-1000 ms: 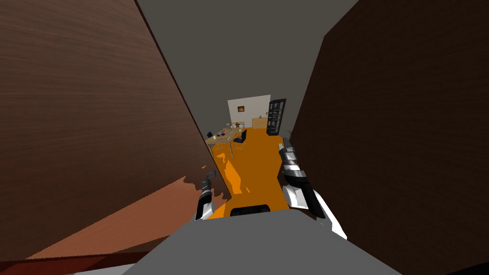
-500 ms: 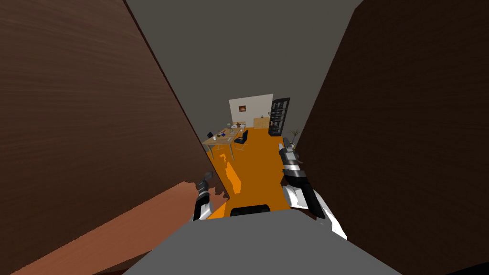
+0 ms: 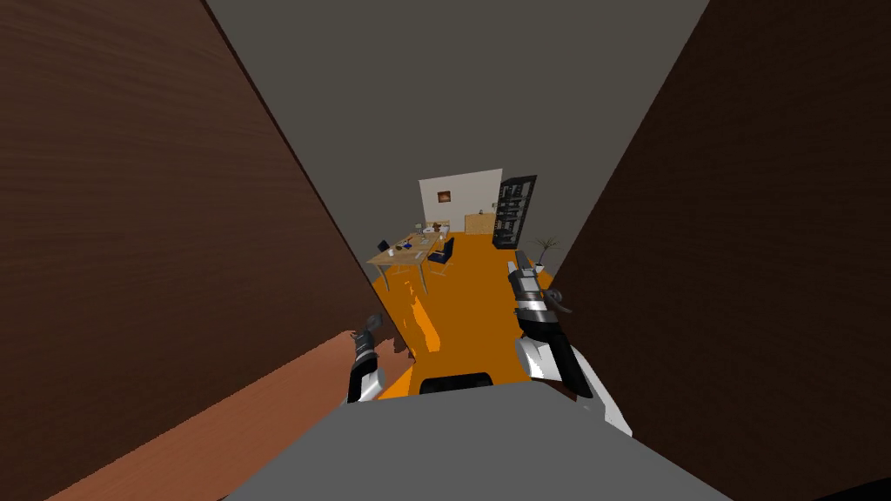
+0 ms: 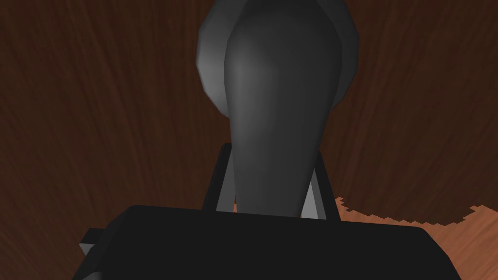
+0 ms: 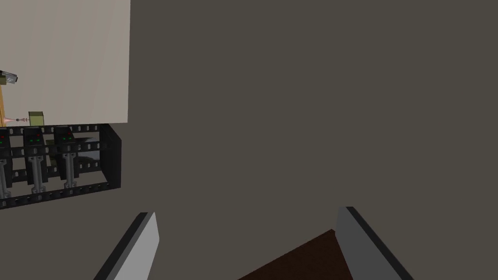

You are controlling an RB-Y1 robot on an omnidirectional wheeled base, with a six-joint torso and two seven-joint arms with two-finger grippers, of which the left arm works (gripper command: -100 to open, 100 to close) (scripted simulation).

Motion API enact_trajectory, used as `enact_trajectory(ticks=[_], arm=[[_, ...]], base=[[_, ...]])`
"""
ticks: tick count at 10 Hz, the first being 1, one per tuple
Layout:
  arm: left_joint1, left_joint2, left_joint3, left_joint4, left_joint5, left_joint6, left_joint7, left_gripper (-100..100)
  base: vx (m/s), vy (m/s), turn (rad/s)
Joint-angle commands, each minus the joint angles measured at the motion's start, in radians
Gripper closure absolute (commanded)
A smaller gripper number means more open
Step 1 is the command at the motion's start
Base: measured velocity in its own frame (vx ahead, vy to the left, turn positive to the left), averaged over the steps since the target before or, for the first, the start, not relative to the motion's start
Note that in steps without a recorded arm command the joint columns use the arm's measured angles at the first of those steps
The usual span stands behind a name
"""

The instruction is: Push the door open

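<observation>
The left gripper (image 4: 270, 153) is clamped, both fingers (image 4: 224, 192) pressing its sides, on the dark grey rounded lever handle (image 4: 277, 97) of the dark brown wood-grain door (image 3: 174, 217). The door stands open at the robot's left, along the orange floor (image 3: 470, 287). The right gripper (image 5: 245, 214) is held forward, fingers apart.

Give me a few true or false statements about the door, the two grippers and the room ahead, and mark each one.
1. The left gripper is shut on the door handle. True.
2. The right gripper holds a cup. False: its fingers stand open with nothing between them.
3. The floor beyond the door is blue. False: it is orange.
4. A table stands in the room ahead. True.
5. A black shelf stands farther back than the table. True.
</observation>
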Motion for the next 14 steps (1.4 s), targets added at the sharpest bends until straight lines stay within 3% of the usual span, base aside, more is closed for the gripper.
enact_trajectory(ticks=[1,10,11,14], arm=[[0.002,0.001,0.015,0.000,0.009,-0.001,-0.006,100],[0.012,0.011,0.116,0.003,0.071,-0.008,-0.045,100],[0.020,0.008,0.111,-0.002,0.068,-0.003,-0.043,100],[0.024,0.013,0.152,-0.002,0.093,-0.008,-0.059,100]], base=[[0.133,0.019,0.042],[0.214,0.025,0.041],[0.096,0.019,0.037],[0.188,0.046,0.039]])
